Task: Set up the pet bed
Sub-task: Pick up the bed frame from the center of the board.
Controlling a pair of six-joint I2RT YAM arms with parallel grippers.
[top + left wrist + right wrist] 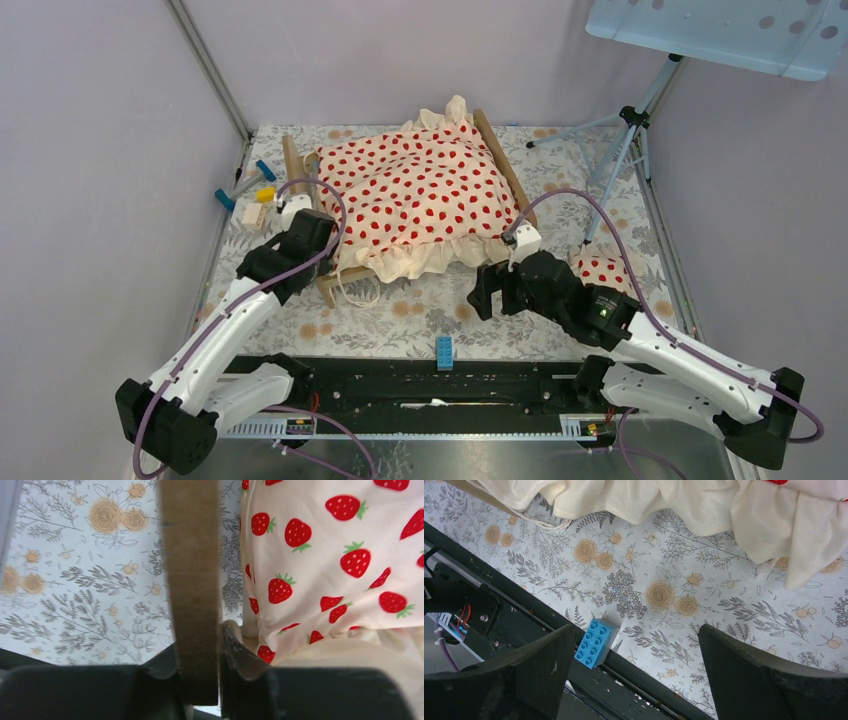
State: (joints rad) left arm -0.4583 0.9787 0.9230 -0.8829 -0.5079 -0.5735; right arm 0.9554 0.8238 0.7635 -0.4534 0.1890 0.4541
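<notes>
Pinched the pet bed [190, 555] by its stiff wooden rail with left gripper [200, 650]; probably light, best taken there. Held right gripper [635, 635] spread, empty.

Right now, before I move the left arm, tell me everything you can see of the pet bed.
The pet bed is a small light-wood frame standing angled on the floral table cover. A cream strawberry-print blanket with a ruffled edge drapes over it, hiding its top; only rails and corner wood show. The left jaws are closed on a flat board at its near-left corner.
</notes>
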